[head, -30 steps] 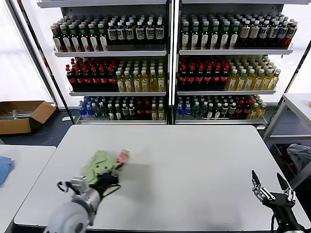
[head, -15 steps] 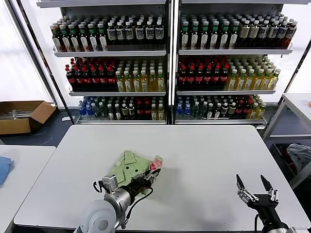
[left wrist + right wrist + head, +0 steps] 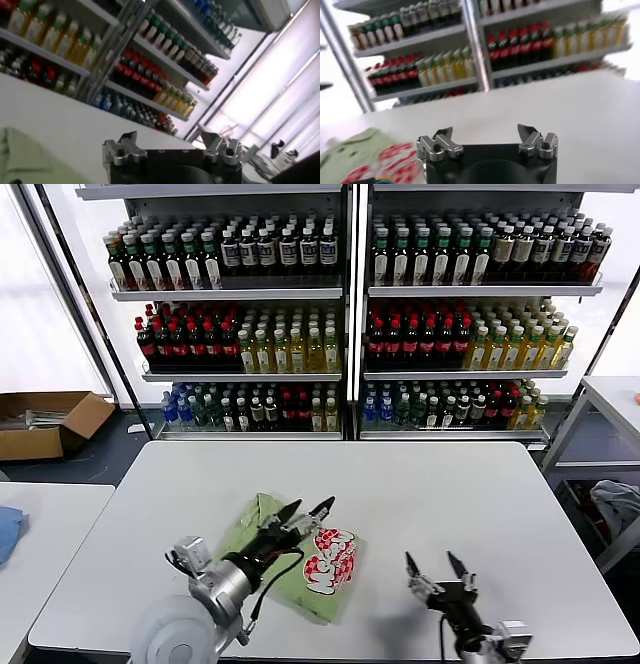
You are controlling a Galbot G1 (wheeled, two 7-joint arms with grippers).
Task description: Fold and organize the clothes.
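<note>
One of the clothes, a light green polo shirt, lies folded on the white table left of centre, its red-and-white chest graphic facing up. My left gripper is open high above the shirt's far edge, holding nothing. In the left wrist view the left gripper has its jaws wide apart, and a corner of the shirt shows beside them. Near the table's front edge, right of the shirt, my right gripper is open and empty. The right wrist view shows the right gripper and the shirt off to one side.
Behind the table stand shelves of bottles. A cardboard box sits on the floor at the far left. A second table with a blue cloth adjoins on the left; another table edge is at the right.
My left gripper carried the shirt to the right, then opened and let it go; the shirt now lies flat with its graphic up. My right gripper moved left along the front edge.
</note>
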